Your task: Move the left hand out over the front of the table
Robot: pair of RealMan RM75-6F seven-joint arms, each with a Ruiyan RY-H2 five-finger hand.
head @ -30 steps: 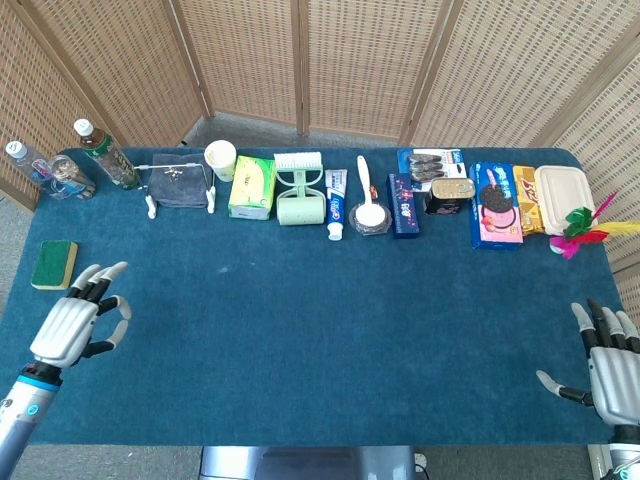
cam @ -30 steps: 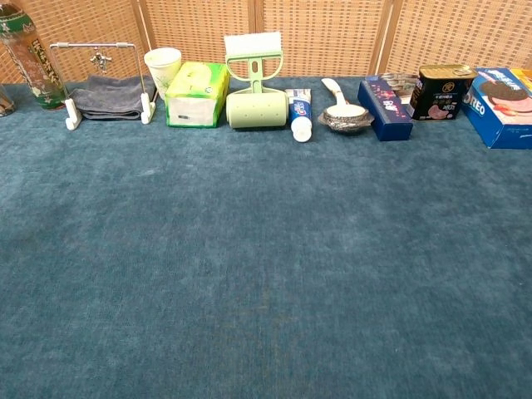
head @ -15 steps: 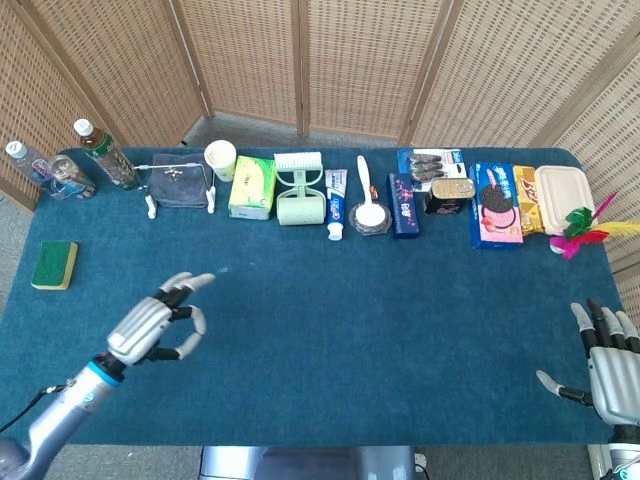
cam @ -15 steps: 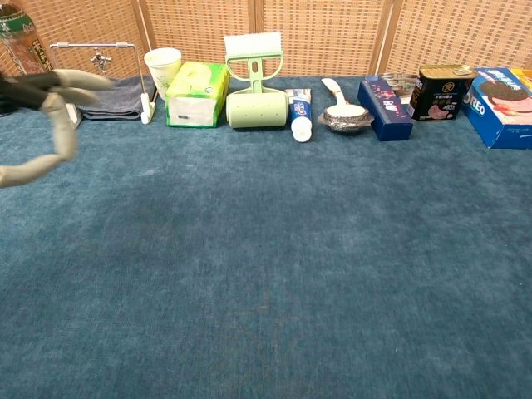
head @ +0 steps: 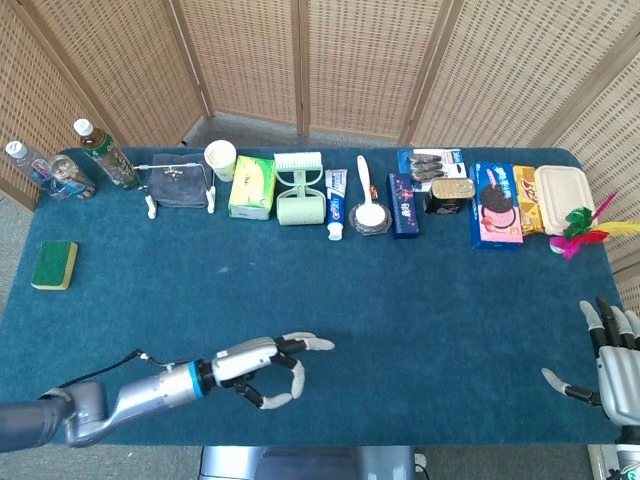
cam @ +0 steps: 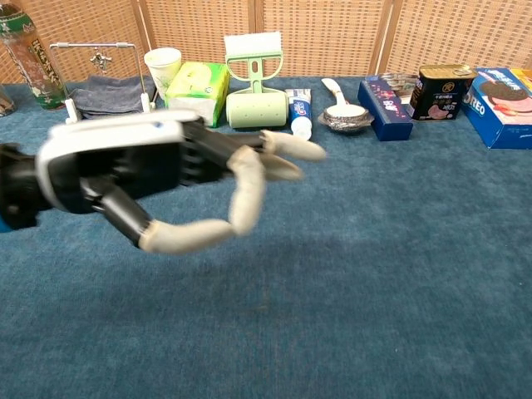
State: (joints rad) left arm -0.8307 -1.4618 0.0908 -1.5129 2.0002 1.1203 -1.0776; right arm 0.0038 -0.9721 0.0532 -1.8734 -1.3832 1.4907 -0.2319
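Note:
My left hand (head: 262, 365) hovers over the front part of the blue table (head: 400, 300), left of its middle, with the forearm reaching in from the lower left. Its fingers point right, spread and loosely curved, and hold nothing. In the chest view the same left hand (cam: 158, 183) fills the left half of the frame, close to the camera and above the cloth. My right hand (head: 612, 362) rests at the table's front right corner, fingers apart and empty.
A row of items lines the far edge: bottles (head: 100, 152), a cloth rack (head: 178, 180), paper cup (head: 220, 158), tissue box (head: 251, 186), lint roller (head: 300, 192), toothpaste (head: 336, 204), boxes and a can (head: 452, 196). A green sponge (head: 54, 264) lies at the left.
My left hand has swept right and toward the front edge, from near the sponge side to left of centre, and now looms in the chest view. The right hand stays put.

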